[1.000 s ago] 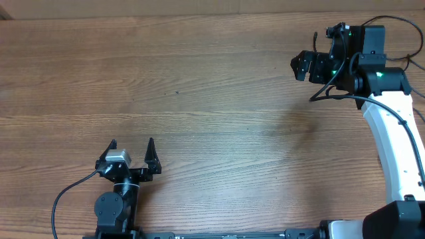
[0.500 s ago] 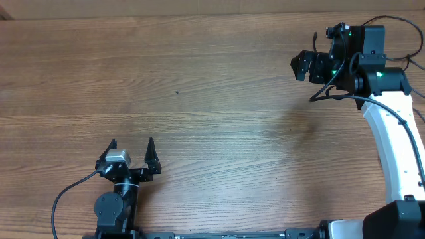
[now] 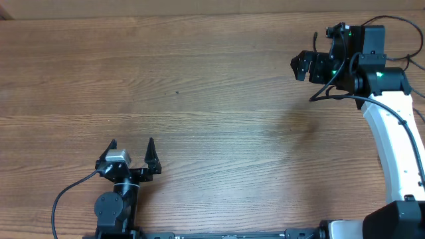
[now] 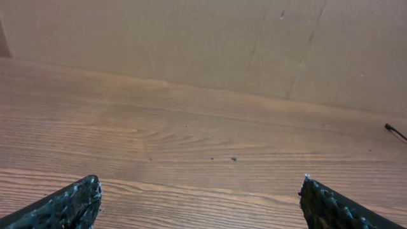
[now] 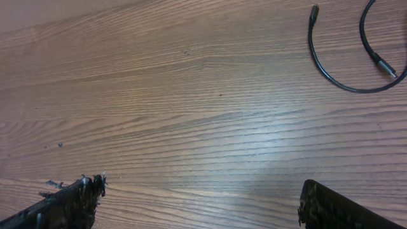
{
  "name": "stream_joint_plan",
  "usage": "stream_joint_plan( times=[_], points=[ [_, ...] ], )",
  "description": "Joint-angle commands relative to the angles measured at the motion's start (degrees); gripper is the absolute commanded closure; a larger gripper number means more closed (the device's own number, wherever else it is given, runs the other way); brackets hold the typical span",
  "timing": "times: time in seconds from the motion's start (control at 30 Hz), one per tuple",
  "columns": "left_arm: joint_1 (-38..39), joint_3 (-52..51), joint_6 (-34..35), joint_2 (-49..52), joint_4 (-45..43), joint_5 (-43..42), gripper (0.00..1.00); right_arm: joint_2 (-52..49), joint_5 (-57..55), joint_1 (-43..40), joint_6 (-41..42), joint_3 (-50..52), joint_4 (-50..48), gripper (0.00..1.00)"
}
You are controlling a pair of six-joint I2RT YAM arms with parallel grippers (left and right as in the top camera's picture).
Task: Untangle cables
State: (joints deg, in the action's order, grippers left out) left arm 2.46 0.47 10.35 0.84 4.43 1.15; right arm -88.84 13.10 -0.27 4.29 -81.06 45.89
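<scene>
A thin black cable (image 5: pixel 331 73) lies in a curve on the wooden table at the top right of the right wrist view. One end is a silver-tipped plug (image 5: pixel 385 67). In the overhead view a thin black cord (image 3: pixel 322 95) shows beside the right arm, partly hidden by it. A small black cable tip (image 4: pixel 394 130) shows at the right edge of the left wrist view. My right gripper (image 3: pixel 300 66) (image 5: pixel 203 203) is open and empty above bare wood, apart from the cable. My left gripper (image 3: pixel 131 149) (image 4: pixel 200 203) is open and empty at the near left.
The wooden table (image 3: pixel 199 99) fills the overhead view. A cardboard wall (image 4: pixel 191 38) stands along its far edge. The white right arm (image 3: pixel 392 139) runs down the right side. The left arm's thin black cable (image 3: pixel 63 199) loops at the bottom left.
</scene>
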Motion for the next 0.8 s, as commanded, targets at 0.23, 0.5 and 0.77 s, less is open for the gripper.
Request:
stream_joint_plan(
  times=[0.23, 0.5, 0.77],
  points=[
    [-0.42, -0.2, -1.16, -0.63, -0.11, 0.74, 0.0, 0.02, -0.2, 0.11, 0.15, 0.0, -0.31, 0.0],
    [-0.42, -0.2, -1.16, -0.63, -0.11, 0.74, 0.0, 3.21, -0.22, 0.33, 0.15, 0.0, -0.26, 0.0],
    [-0.42, -0.2, -1.16, -0.63, -0.11, 0.74, 0.01, 12.33, -0.42, 0.33, 0.13, 1.53, -3.39, 0.0]
  ],
)
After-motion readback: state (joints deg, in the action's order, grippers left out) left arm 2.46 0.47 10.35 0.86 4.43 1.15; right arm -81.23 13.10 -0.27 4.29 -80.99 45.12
